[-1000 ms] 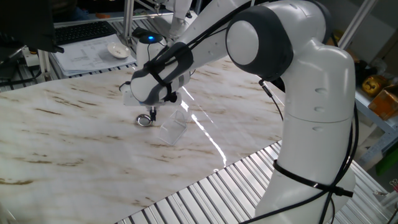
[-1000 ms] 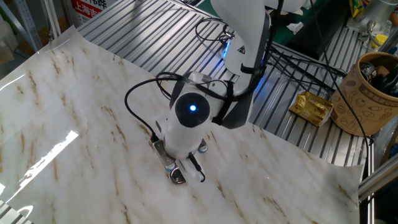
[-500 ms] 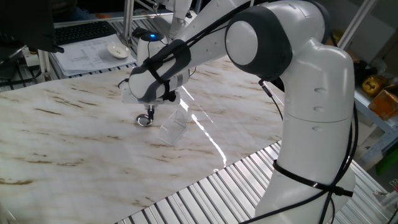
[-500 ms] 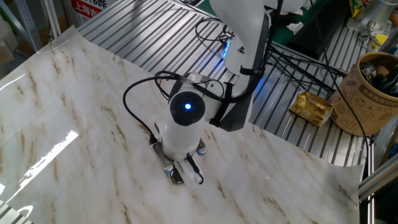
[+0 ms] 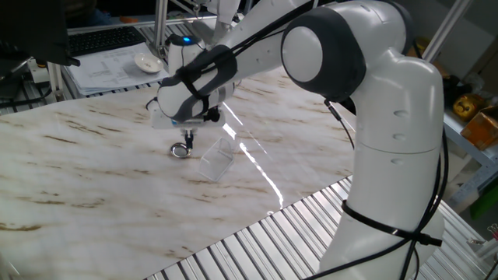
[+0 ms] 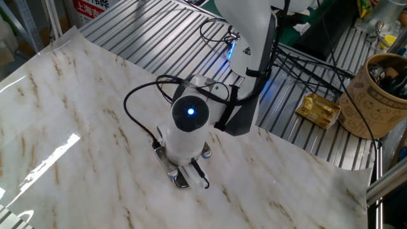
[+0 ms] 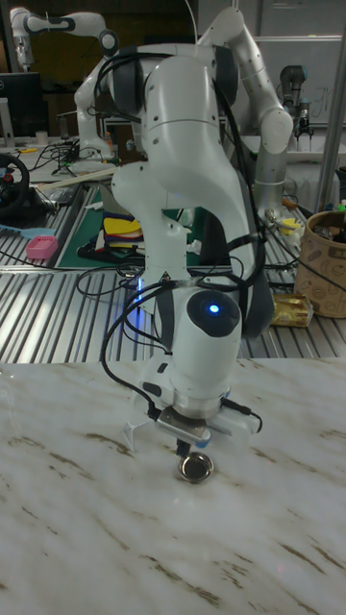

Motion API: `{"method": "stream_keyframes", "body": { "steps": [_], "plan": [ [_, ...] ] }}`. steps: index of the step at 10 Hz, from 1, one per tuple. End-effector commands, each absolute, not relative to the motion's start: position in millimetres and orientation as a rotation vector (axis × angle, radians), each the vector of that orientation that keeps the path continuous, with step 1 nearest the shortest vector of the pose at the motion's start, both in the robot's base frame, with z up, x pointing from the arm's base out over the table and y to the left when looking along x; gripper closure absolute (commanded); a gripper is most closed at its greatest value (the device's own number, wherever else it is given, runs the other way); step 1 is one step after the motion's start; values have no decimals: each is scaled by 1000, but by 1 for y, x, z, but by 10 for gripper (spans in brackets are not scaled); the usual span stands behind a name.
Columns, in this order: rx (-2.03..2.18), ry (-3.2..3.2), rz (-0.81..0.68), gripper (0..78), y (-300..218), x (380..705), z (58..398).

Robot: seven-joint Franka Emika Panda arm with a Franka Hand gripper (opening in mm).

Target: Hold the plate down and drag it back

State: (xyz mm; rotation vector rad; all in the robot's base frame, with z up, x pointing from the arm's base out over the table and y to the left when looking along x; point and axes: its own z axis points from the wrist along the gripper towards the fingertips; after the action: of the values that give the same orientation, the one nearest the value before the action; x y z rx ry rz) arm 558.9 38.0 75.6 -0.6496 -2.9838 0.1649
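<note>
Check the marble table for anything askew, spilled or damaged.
Nothing stands out. The plate lies flat on the table under the gripper, and the clear plastic piece rests beside it; no spill or damage shows.

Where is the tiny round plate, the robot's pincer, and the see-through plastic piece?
plate (image 7: 196,468), tall fixed view, on its shiny middle.
pincer (image 5: 187,140), one fixed view, at the fingertips just above the plate.
clear plastic piece (image 5: 217,160), one fixed view, on its flat top face.
</note>
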Motion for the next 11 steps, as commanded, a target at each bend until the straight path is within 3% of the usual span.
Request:
{"method": "stream_keyframes", "body": {
  "steps": [1,8,11],
  "plan": [
    [-572,-2974,255,776,31,542,79],
    [-607,-3006,238,776,31,545,63],
    [-693,-3040,71,776,43,562,70]
  ]
}}
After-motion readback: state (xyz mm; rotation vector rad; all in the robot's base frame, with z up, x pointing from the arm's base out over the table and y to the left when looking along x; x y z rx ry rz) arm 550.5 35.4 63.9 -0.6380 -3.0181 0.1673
